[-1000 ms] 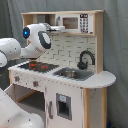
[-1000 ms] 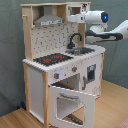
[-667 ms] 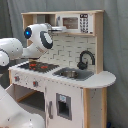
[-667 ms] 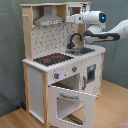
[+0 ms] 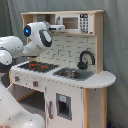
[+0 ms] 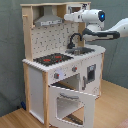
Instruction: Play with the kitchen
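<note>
With oven door open, kitchen sink visible

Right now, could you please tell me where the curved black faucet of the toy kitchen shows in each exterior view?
First exterior view: the curved black faucet stands right of centre, behind the sink.
Second exterior view: it sits just right of centre, below the white robot arm.
Shared landmark: the black-and-red hob.

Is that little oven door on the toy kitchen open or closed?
Open. In the second exterior view the oven door hangs swung sideways and outward from the kitchen.
</note>
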`<action>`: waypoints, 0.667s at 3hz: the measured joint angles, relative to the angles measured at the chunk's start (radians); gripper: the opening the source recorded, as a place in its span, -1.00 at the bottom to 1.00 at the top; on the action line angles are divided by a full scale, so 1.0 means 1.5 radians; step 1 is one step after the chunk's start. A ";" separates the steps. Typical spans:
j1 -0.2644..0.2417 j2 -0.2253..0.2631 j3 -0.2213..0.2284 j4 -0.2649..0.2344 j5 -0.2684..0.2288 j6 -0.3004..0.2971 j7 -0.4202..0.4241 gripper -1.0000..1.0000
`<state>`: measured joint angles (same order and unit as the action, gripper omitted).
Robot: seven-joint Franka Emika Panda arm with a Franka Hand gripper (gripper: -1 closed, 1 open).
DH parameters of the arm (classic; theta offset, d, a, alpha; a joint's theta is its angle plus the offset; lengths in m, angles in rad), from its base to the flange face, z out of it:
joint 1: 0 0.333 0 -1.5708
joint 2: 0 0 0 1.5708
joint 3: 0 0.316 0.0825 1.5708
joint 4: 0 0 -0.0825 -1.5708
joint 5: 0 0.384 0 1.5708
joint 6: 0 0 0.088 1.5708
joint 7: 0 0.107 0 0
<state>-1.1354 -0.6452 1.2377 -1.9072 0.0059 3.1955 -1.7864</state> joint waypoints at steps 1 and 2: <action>0.062 0.000 -0.057 -0.040 0.000 -0.002 -0.004 -1.00; 0.112 -0.001 -0.095 -0.068 0.000 0.000 -0.008 -1.00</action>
<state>-0.9668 -0.6459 1.0948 -2.0091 0.0058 3.1953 -1.7985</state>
